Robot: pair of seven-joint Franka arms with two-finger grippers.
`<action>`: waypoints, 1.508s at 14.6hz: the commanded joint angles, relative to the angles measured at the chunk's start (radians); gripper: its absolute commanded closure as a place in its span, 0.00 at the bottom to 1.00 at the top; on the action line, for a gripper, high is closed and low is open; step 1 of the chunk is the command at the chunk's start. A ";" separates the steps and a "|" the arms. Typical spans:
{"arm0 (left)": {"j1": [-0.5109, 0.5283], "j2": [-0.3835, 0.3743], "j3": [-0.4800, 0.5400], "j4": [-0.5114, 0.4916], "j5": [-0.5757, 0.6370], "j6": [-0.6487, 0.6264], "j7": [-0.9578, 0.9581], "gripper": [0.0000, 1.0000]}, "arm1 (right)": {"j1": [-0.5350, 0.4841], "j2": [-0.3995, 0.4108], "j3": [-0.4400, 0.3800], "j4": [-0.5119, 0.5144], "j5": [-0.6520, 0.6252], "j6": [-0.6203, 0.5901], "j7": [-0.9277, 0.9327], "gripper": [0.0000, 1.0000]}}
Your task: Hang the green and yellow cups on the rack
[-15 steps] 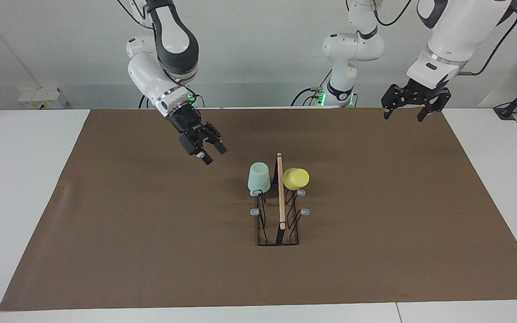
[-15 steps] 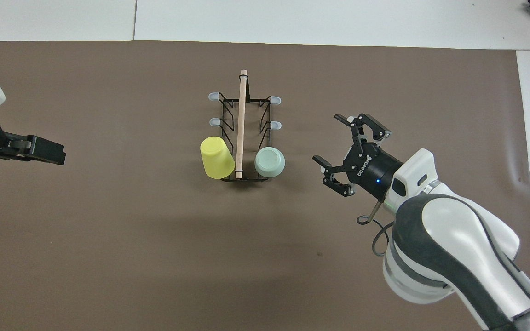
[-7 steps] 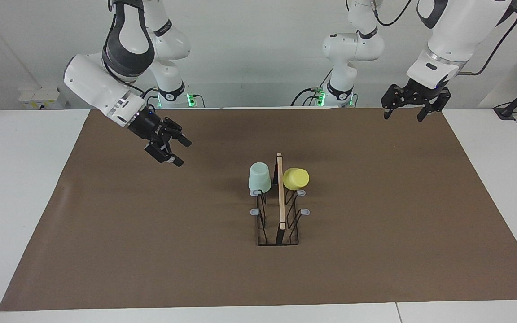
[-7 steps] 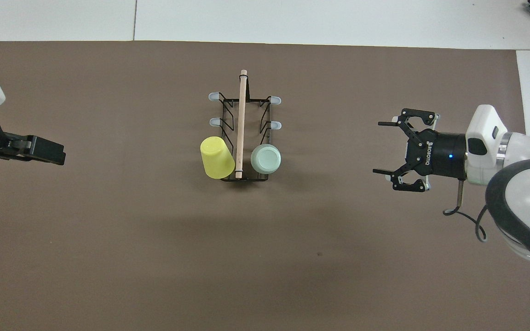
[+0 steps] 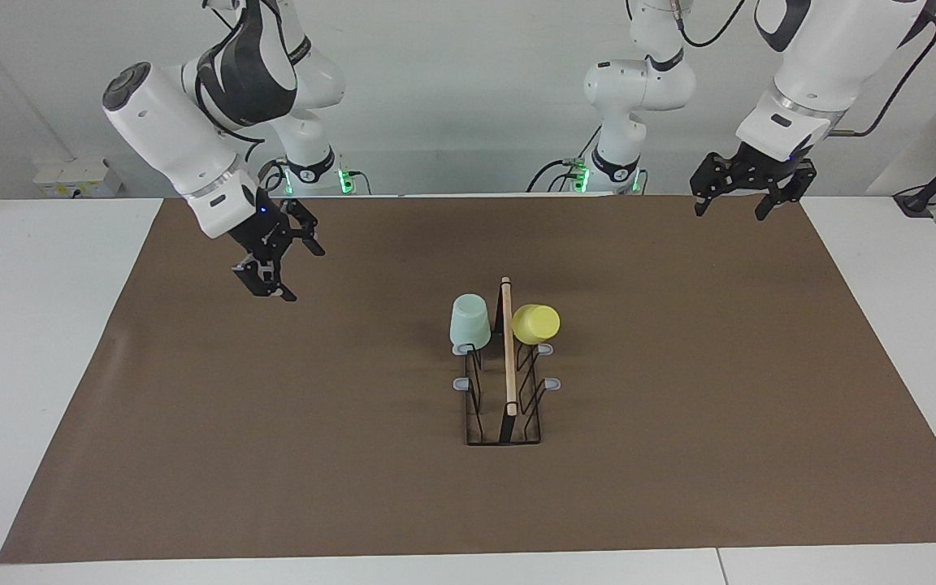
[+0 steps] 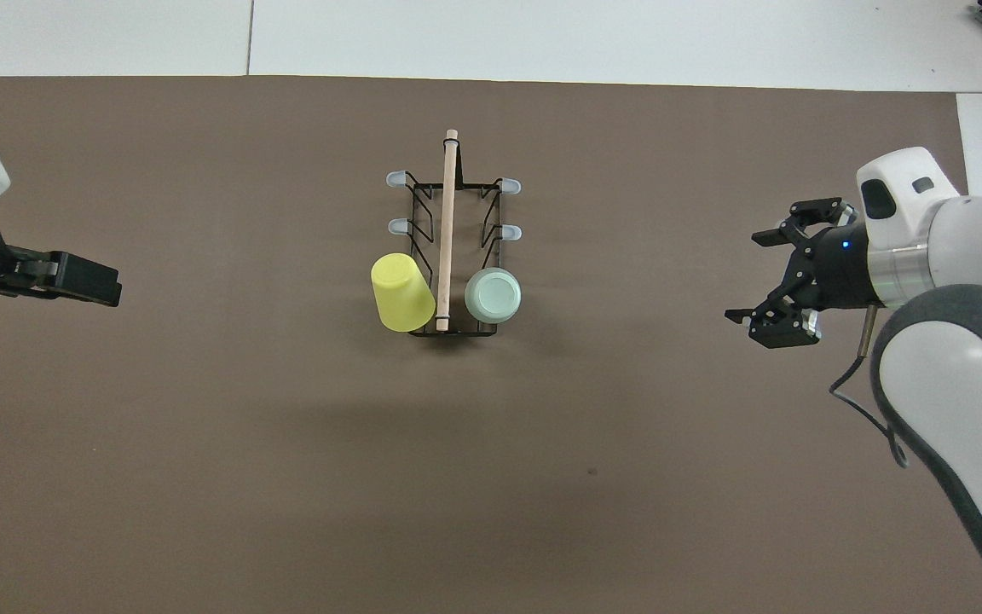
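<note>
Brown mat (image 5: 679,390) | 2 cups hung on rack (image 5: 505,406) | left gripper (image 5: 743,199) wide, empty | right gripper (image 5: 283,268) wide, empty

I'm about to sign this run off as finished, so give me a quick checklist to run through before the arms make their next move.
1. Green cup sits upside down on a rack prong: ok.
2. Yellow cup on its prong, tilted outward: ok; seated firmly: cannot tell.
3. Right claw open, empty, over bare brown mat: ok.
4. Left claw open, empty, waiting over the mat's edge: ok.
5. Rack upright, wooden rod along its top: ok.
</note>
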 commanded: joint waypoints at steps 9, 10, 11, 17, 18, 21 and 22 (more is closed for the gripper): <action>0.010 -0.004 -0.007 -0.005 0.012 -0.010 -0.010 0.00 | 0.062 0.074 0.011 0.187 -0.322 -0.146 0.811 0.00; 0.010 -0.004 -0.007 -0.005 0.013 -0.010 -0.010 0.00 | 0.060 0.076 0.010 0.202 -0.322 -0.173 0.858 0.00; 0.010 -0.004 -0.007 -0.005 0.013 -0.010 -0.009 0.00 | 0.060 0.079 0.010 0.217 -0.322 -0.202 0.878 0.00; 0.010 -0.004 -0.007 -0.005 0.012 -0.010 -0.009 0.00 | 0.057 0.079 0.005 0.240 -0.302 -0.260 0.971 0.00; 0.010 -0.004 -0.007 -0.003 0.013 -0.010 -0.010 0.00 | 0.059 0.079 0.005 0.240 -0.302 -0.256 0.973 0.00; 0.010 -0.004 -0.007 -0.005 0.013 -0.008 -0.010 0.00 | 0.060 0.079 0.007 0.245 -0.302 -0.261 0.973 0.00; 0.010 -0.004 -0.007 -0.005 0.012 -0.010 -0.009 0.00 | 0.054 0.079 0.007 0.245 -0.301 -0.266 0.972 0.00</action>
